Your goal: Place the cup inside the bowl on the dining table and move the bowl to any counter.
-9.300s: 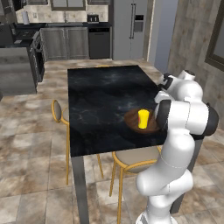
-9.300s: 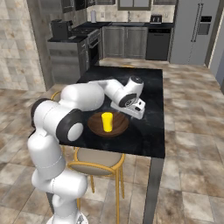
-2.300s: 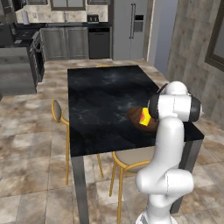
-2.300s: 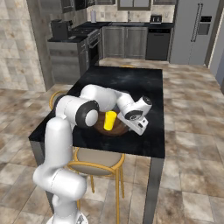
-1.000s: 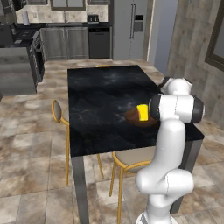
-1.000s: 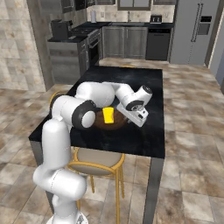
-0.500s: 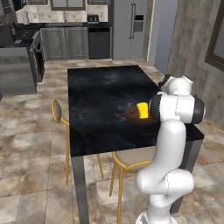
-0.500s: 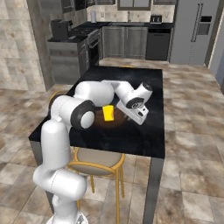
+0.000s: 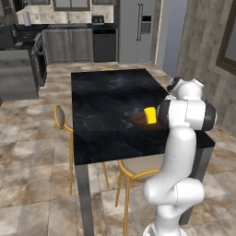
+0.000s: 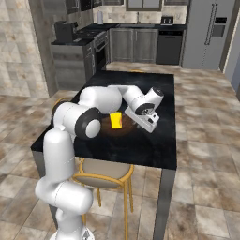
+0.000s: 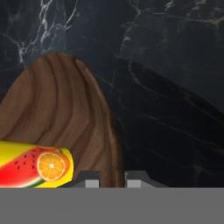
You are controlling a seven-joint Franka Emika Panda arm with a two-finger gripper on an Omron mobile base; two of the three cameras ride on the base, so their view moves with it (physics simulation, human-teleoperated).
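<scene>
Dining table [image 9: 106, 106]: black marble | bowl [image 11: 65, 127]: brown wood grain | cup [image 10: 116, 120]: yellow, inside | pincer [image 11: 110, 179]: pinching bowl rim

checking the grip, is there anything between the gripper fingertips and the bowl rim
Nothing separate: in the hand view the two fingertips straddle the wooden bowl rim, jaws nearly shut on it. The cup lies inside the bowl, beside the gripper.

- Even, soft rendered light fills my kitchen; no harsh glare.
- My glossy black marble-veined tabletop [image 9: 106, 106] shows faint sheen.
- My close hand view looks soft and blurry.
</scene>
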